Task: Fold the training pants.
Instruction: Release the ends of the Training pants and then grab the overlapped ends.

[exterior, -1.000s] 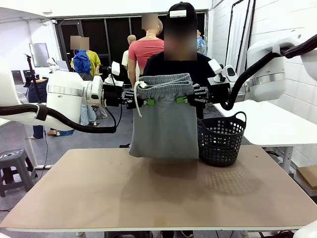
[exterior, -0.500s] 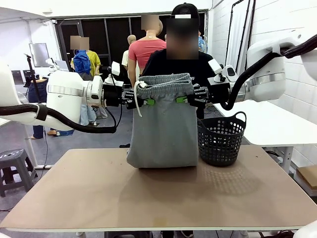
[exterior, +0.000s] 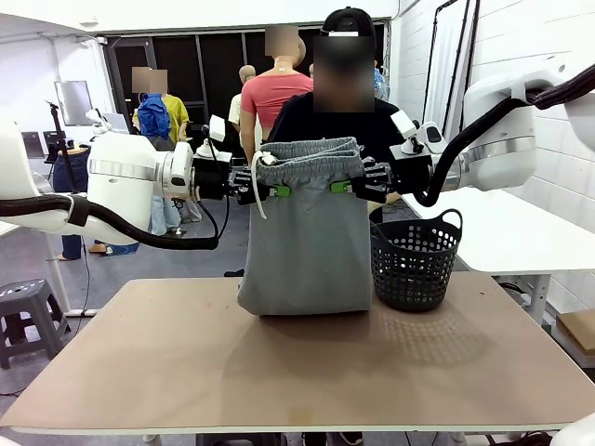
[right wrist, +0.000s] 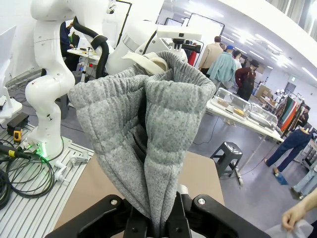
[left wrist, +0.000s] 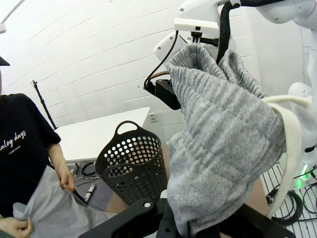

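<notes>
Now, left pincer (exterior: 277, 191) clamps the training pants (exterior: 307, 246) at the waistband, right pincer (exterior: 340, 187) clamps the other side; they hang doubled, lower edge meeting the tan counter (exterior: 279, 372), black basket (exterior: 415, 265) just beside, white-walled workshop behind.

A black mesh basket (exterior: 415, 265) stood upright on the far right part of the light brown desk (exterior: 279, 381), its handle raised; the round holes in its wall showed plainly in the left wrist view. Behind the desk's far edge stood a person (exterior: 290, 119) in a black T-shirt and a black cap (exterior: 346, 17). To the right, just past the basket, was a white table (exterior: 507, 232). A grey stool (exterior: 26, 311) stood on the floor at the left, well apart from the desk. Farther back another person (exterior: 156, 116) stood in blue and yellow. Cables (right wrist: 17, 166) lay on the floor beside a ribbed metal base plate (right wrist: 44, 198).
</notes>
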Robot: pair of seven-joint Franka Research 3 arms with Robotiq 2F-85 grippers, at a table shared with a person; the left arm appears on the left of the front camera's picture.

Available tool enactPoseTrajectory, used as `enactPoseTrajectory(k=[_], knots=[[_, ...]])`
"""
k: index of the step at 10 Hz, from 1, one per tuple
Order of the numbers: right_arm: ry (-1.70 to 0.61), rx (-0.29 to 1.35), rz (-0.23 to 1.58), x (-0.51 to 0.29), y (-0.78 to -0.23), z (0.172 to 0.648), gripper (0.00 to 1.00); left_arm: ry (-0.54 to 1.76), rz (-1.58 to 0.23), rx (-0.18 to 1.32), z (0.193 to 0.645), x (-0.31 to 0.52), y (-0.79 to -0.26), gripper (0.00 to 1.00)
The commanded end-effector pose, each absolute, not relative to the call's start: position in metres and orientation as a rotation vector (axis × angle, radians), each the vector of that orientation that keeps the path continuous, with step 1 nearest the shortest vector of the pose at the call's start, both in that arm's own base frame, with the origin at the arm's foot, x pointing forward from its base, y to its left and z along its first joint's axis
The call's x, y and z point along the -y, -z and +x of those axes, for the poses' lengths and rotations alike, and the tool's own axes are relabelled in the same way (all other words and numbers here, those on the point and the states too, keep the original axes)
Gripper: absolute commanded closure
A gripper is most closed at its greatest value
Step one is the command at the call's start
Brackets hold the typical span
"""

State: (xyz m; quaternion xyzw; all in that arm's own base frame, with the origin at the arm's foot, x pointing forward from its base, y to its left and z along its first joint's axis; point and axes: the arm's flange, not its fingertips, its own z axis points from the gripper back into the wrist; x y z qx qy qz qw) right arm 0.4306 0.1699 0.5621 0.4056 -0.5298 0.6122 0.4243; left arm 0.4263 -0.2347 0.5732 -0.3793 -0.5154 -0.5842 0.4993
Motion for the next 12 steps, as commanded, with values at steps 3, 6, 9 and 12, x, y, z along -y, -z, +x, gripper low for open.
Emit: enactPoseTrajectory(k=[3,6,9,12], knots=[[-1.523,1.356,1.032,-0.1697,-0.5601,0.4248,1.00,1.404,-0.914,1.247,0.4255,0.2356,-0.5771,1.00],[-1.523,1.356,1.032,-0.1697,-0.5601,0.4248,1.00,1.404,-0.914,1.247,0.4255,0.2356,-0.5771,1.00],[-1.523,1.356,1.032,-0.1697,-0.5601,0.4248,1.00,1.404,-0.914,1.247,0.4255,0.2356,-0.5771,1.00],[-1.523,1.356,1.032,-0.1697,-0.5601,0.4248,1.00,1.404,-0.914,1.247,0.4255,0.2356,-0.5771,1.00]])
